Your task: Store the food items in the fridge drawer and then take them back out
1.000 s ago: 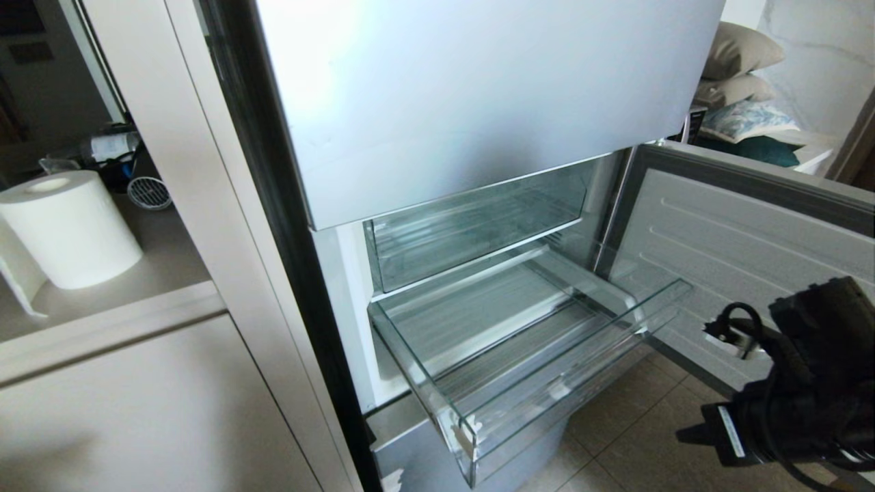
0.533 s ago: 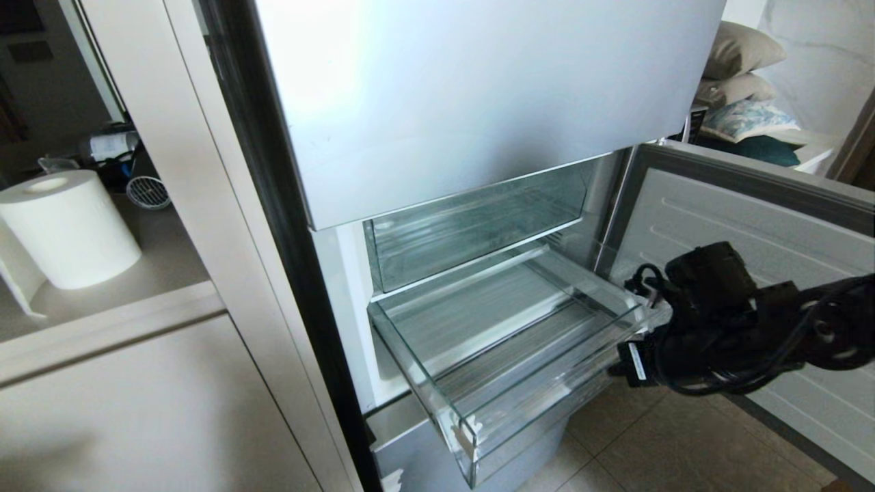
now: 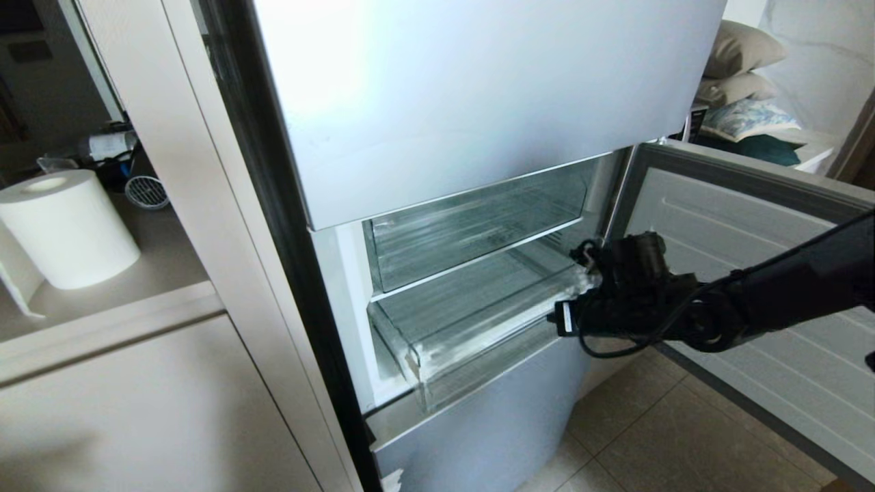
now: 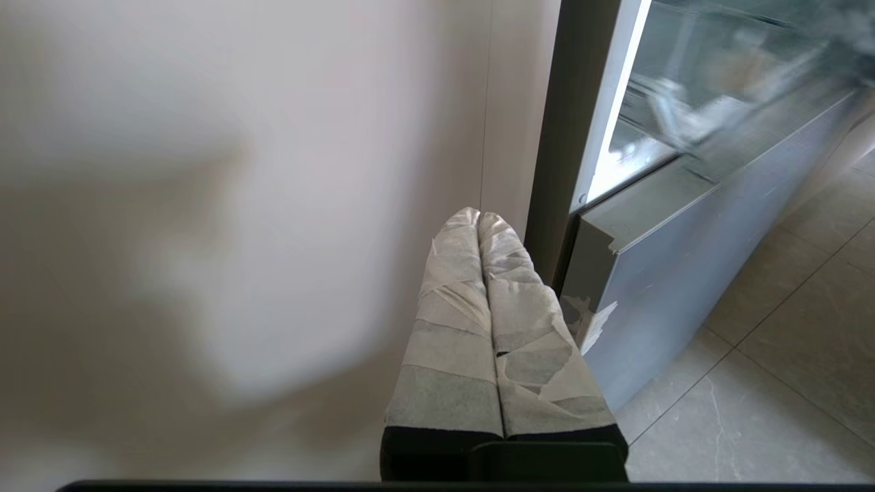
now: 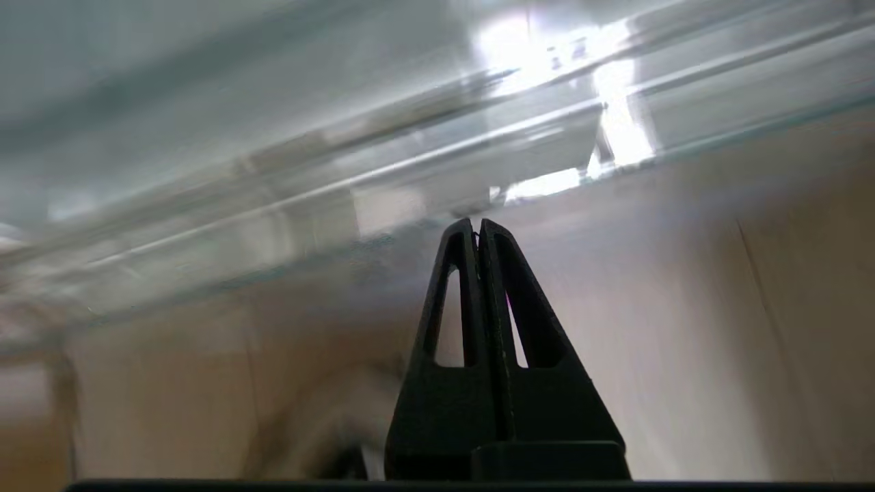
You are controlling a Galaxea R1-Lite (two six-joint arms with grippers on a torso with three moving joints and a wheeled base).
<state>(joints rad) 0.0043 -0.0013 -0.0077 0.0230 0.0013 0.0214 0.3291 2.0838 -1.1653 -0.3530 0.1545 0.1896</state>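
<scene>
- Fridge drawer: clear plastic, seen in the head view most of the way pushed in under the upper clear drawer; front lip blurred, only a short part projecting past the fridge body.
- Right gripper: placed at the right end of the drawer's front lip, arm reaching in from the right across the open fridge door. Contact with the lip looks likely; cannot be confirmed.
- Right wrist view: black fingers pressed together, nothing between them, tips pointed at the blurred clear drawer front.
- Left gripper: seen only in the left wrist view, tape-wrapped fingers closed against each other, nothing held; parked low beside the beige cabinet panel, near the fridge's lower grey drawer front.
- Food items: none seen in any view; nothing red seen inside the drawer, though its contents are partly blurred.
- Paper towel roll standing on the bench left of the fridge.
- Cushions stacked at the far right, behind the open door.
</scene>
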